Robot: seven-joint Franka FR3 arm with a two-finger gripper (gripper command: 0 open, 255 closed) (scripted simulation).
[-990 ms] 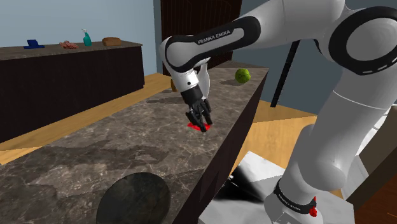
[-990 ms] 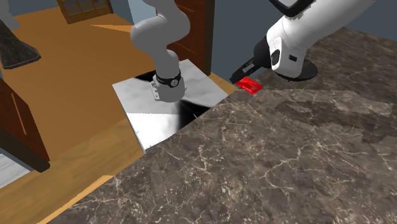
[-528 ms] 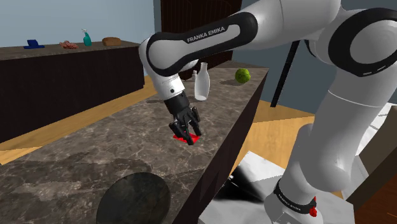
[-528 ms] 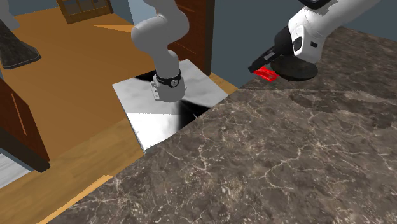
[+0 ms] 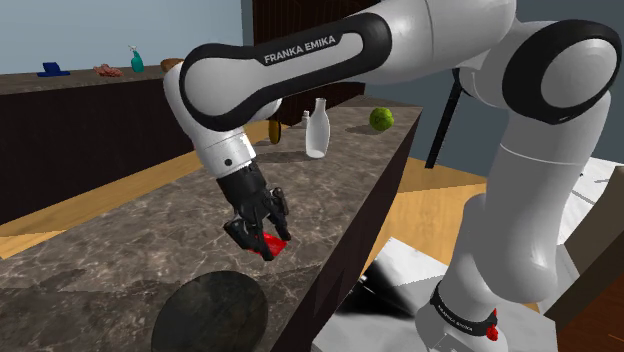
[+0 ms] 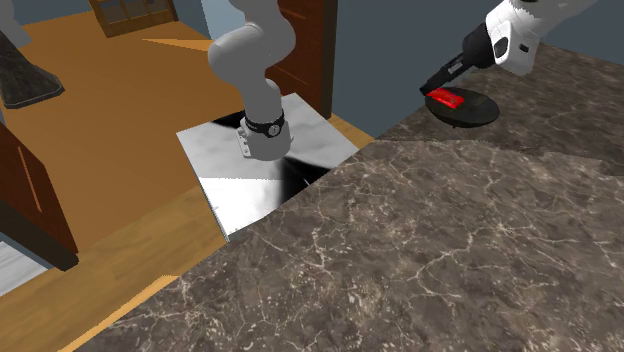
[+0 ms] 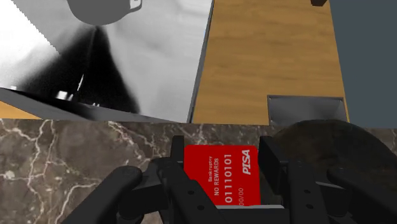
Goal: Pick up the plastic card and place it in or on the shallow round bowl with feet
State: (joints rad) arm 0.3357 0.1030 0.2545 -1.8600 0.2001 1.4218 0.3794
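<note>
A red card with white print is clasped between my black fingers, so my gripper is shut on it. In the shoulder view the gripper hangs over the marble counter with the red card at its tips, just above and beyond the dark round bowl at the near edge. In the second exterior view the card hovers over the near rim of the dark bowl, held by the gripper. The bowl lies beside the fingers in the wrist view.
A white bottle and a green ball stand farther along the counter. The counter's edge drops to a wooden floor. My stand sits beside the counter. A dark sideboard with small items stands behind.
The arm has carried the red card along the counter toward the dark bowl, from near the counter's middle to just above the bowl. The fingers stay shut on the card.
</note>
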